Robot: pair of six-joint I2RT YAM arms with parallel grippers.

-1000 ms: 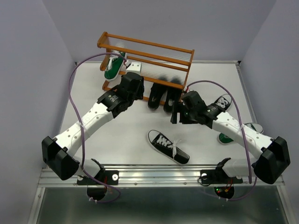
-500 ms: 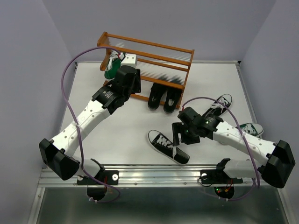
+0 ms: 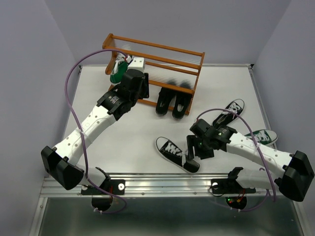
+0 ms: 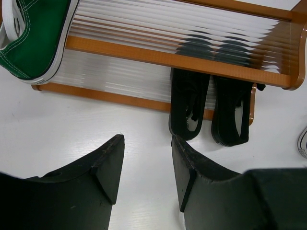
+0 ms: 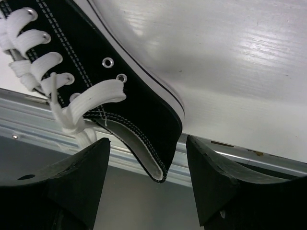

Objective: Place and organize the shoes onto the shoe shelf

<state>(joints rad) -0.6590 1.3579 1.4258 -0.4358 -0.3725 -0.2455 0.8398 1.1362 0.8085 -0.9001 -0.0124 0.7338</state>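
— Right gripper (image 3: 191, 153) has dropped onto the loose black sneaker (image 3: 177, 153) near the front edge; fingers apart, straddling its heel.
— Shoe shelf (image 3: 152, 61)?
— Table's back. Left gripper (image 4: 146, 139) faces it, spread, empty. Plain black pair (image 3: 172, 102) on the lower tier.

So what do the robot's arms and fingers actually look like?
The left arm and right arm both have white tube-like links between chunky black joint housings, and each ends in a boxy black base. A thin purple cable loops loosely along each arm. The fingers are matte black, broad and wedge-shaped, tapering to blunt tips. No readable markings show.
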